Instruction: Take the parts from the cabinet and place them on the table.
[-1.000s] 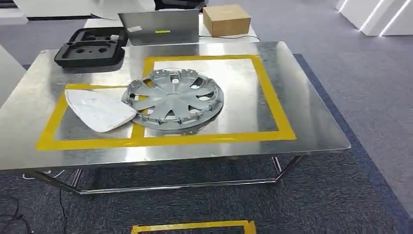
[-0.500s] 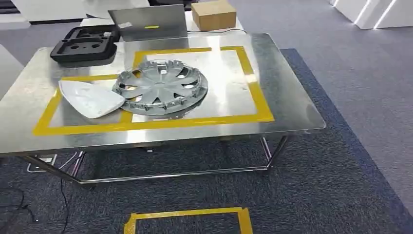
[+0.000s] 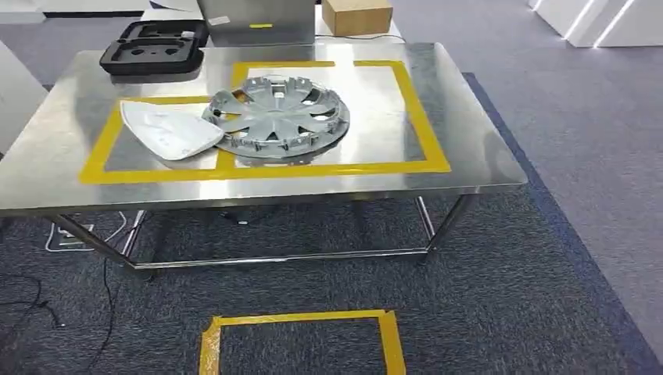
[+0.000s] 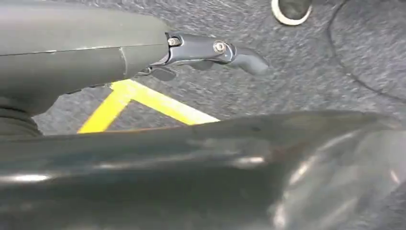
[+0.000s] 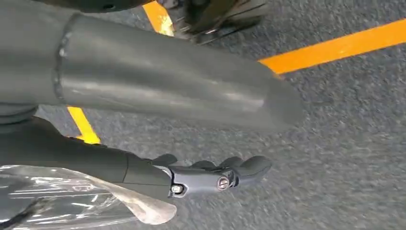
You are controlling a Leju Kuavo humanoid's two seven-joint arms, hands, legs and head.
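Parts from the cabinet already lie on your shiny steel desk [image 3: 469, 148]: a round grey plastic wheel cover [image 3: 277, 119] and a white curved shell piece [image 3: 168, 131]. They touch each other, and the shell's tip rests over the wheel cover's edge, inside the yellow tape boxes [image 3: 422, 125] on the desk.

Your left hand [image 4: 210, 50] hangs down over the grey carpet [image 3: 547, 258] and holds nothing, fingers out straight. Your right hand [image 5: 210, 177] hangs low too, fingers loose, with nothing in them.

You seem to be between trips. I cannot see the cabinet. I think your next move is to turn away from the desk, find the cabinet, and reach for another part with free hands.
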